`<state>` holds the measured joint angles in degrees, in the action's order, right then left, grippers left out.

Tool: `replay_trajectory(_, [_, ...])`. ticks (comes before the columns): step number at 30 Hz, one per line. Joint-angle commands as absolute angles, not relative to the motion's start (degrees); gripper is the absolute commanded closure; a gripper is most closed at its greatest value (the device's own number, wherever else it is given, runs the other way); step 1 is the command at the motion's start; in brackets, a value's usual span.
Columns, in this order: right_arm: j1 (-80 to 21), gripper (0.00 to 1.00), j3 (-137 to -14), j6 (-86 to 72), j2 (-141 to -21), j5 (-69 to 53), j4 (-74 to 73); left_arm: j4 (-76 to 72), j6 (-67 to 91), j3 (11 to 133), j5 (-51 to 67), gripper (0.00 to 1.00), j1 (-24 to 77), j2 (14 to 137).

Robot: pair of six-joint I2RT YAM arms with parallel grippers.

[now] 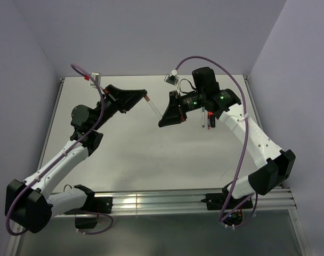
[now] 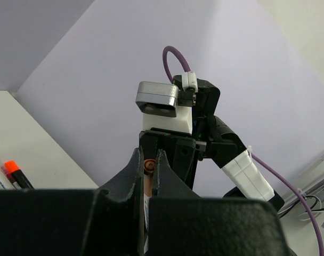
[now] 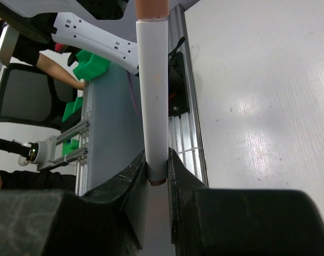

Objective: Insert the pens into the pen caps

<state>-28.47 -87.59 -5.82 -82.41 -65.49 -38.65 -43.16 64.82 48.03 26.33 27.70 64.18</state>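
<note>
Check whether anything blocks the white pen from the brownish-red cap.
Nothing visible does. The right tool grips the white pen, whose far end meets the brownish-red cap pinched in the left tool, both held up above the table.

On my feed the pen (image 3: 154,96) is plain white, with a brownish-red cap (image 3: 151,8) at its far end. The left gripper (image 2: 148,160) and the right gripper (image 3: 158,162) both show matte black. The left arm (image 1: 66,157) and right arm (image 1: 255,136) are white with black joints, strung with purple cables (image 1: 242,106). I see a green light (image 1: 221,97) glowing on the right one. The table (image 1: 151,160) is pale grey-white and the walls (image 1: 151,32) are lavender. A black marker (image 2: 18,177) has an orange tip.
</note>
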Motion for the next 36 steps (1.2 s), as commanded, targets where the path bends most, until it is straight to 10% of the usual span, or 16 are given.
replay_trajectory(1, [-27.69, 1.00, -95.80, -5.54, -82.88, -62.14, -20.92, -33.66, 67.94, 43.42, 43.42, 1.00, 33.49, 65.21])
replay_trajectory(36, [-27.77, 1.00, -103.27, -0.62, -83.85, -52.56, -24.96, -28.66, 64.25, 41.40, 41.84, 1.00, 39.46, 65.83])
